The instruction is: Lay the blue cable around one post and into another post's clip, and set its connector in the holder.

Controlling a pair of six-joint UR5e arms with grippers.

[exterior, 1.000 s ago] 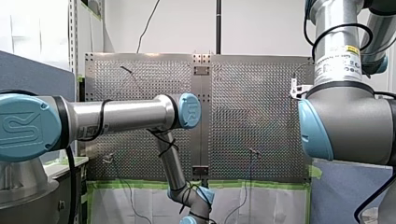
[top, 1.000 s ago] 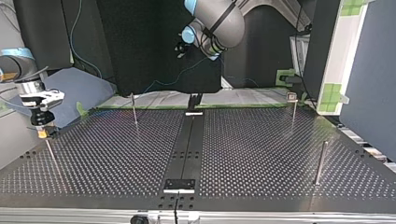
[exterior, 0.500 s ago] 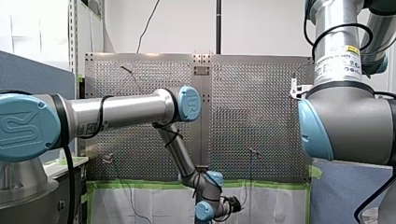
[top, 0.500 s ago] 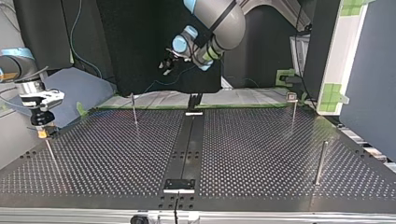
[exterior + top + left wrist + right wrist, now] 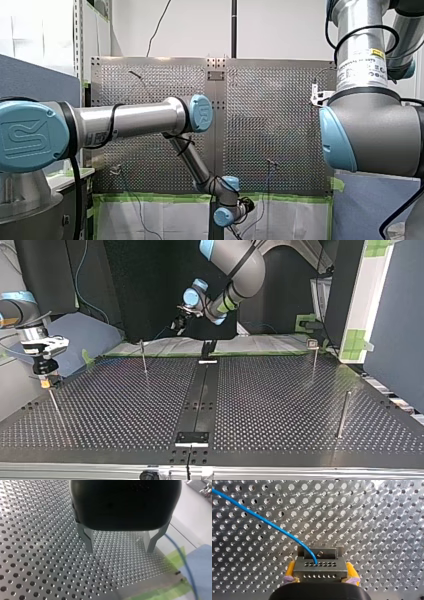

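In the right wrist view my right gripper (image 5: 320,578) is shut, its yellow pads (image 5: 290,571) clamped on the grey connector (image 5: 319,566). The blue cable (image 5: 262,520) leaves the connector's top and curves away over the perforated plate. In the top view that gripper (image 5: 45,381) hangs at the left edge, just above a thin post (image 5: 53,402). My left gripper (image 5: 120,546) is open, with nothing between its metal fingers (image 5: 87,541); a stretch of blue cable (image 5: 185,562) runs beside it past the plate's edge. In the top view it (image 5: 179,324) hovers above the table's far edge.
More posts stand on the plate (image 5: 280,405): one at far left-centre (image 5: 143,357), one with a clip on top at far right (image 5: 313,356), one at near right (image 5: 342,414). A black strip (image 5: 202,395) with brackets (image 5: 191,437) runs down the middle. Green tape (image 5: 160,592) lines the far edge.
My left arm's wrist has swung toward the top view's left and risen, turning its gripper down toward the table's far edge. My right arm has stayed still with the connector.
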